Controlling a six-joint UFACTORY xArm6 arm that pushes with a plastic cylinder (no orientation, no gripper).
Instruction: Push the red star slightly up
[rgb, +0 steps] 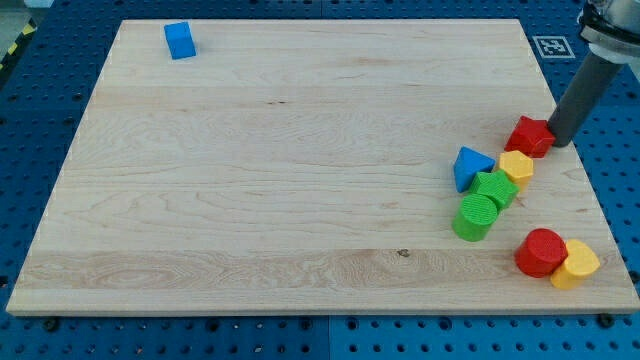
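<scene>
Camera view: no claw on this arm, so no grip state to tell, only a dark rod; my tip (560, 141) sits touching the red star (529, 136) on its right side, near the wooden surface (300, 180) right edge. Below-left of tip: yellow block (517, 166), green star (494, 188), green cylinder (476, 217), blue triangle (470, 167), clustered. Further below: red cylinder (541, 252) touching a second yellow block (575, 264). Far upper-left: blue cube (180, 40).

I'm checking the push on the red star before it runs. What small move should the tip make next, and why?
Probably slide my tip down and around to the view's bottom of the red star. It now sits at the star's right edge, so pushing from here would send the star leftward, not up. The yellow block lies just below the star, leaving little room.
</scene>
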